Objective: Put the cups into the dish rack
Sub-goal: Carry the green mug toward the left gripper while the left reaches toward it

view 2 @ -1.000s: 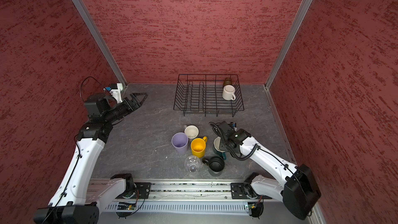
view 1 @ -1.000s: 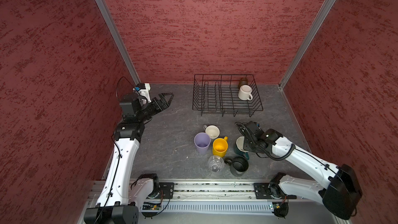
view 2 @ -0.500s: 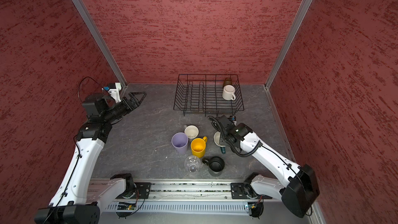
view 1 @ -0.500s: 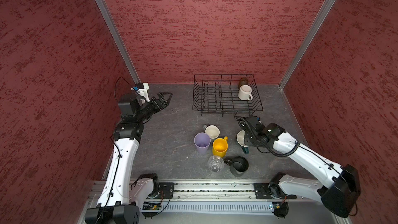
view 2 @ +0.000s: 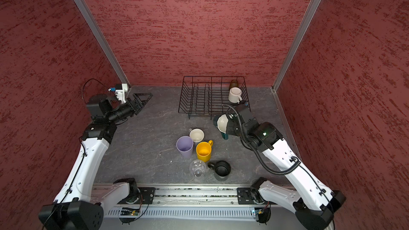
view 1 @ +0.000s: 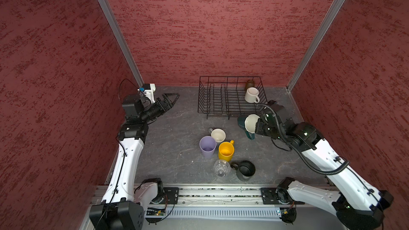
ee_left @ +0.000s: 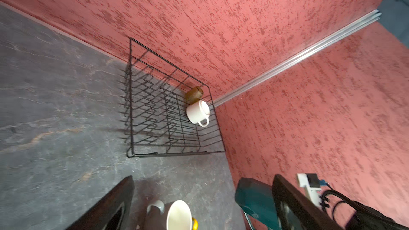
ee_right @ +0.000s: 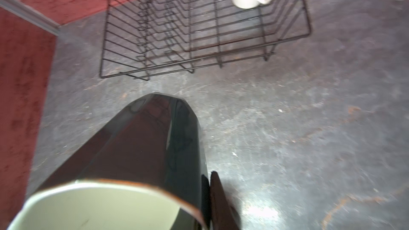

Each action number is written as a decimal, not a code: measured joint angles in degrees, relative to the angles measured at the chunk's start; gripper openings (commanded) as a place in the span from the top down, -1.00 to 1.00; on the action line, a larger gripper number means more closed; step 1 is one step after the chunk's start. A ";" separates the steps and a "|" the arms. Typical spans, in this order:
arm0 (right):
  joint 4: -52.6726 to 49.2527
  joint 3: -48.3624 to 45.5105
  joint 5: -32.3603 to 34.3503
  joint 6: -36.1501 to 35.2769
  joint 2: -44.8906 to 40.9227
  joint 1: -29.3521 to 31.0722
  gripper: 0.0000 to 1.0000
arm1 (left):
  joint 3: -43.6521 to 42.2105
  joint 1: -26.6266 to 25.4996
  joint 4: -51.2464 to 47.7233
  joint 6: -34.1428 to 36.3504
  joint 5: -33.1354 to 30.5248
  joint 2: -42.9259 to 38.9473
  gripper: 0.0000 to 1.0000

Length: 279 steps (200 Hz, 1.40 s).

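Now the right hand (view 1: 257, 127) pinches the rim of the tilted teal, white-lined mug (view 1: 249, 122), aloft just before the black wire dish rack (view 1: 219, 101). Clear its near side, land it beside the white ceramic mug (view 1: 251, 95). Left hand (view 1: 171, 99) gapes empty.

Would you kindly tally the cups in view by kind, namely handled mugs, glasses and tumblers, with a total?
Handled mugs: 5 (white mug, teal mug, grey mug, yellow mug, black mug)
Glasses: 2 (amber glass, clear glass)
Tumblers: 1 (lilac tumbler)
Total: 8
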 measured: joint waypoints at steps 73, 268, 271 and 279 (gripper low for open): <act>15.13 1.05 -19.82 -2.08 7.28 -4.26 1.00 | -8.46 -2.99 25.42 -6.27 11.96 3.28 -1.00; 36.41 -2.73 -54.64 1.11 11.23 -14.99 1.00 | -18.93 -21.22 77.44 19.96 15.19 16.65 -0.98; 36.52 -2.80 -54.88 1.11 11.30 -14.99 1.00 | -18.82 -21.38 77.77 19.80 15.43 16.92 -0.98; 36.81 -2.93 -55.36 1.11 11.43 -14.99 1.00 | -18.43 -21.92 79.01 19.19 16.28 17.62 -0.98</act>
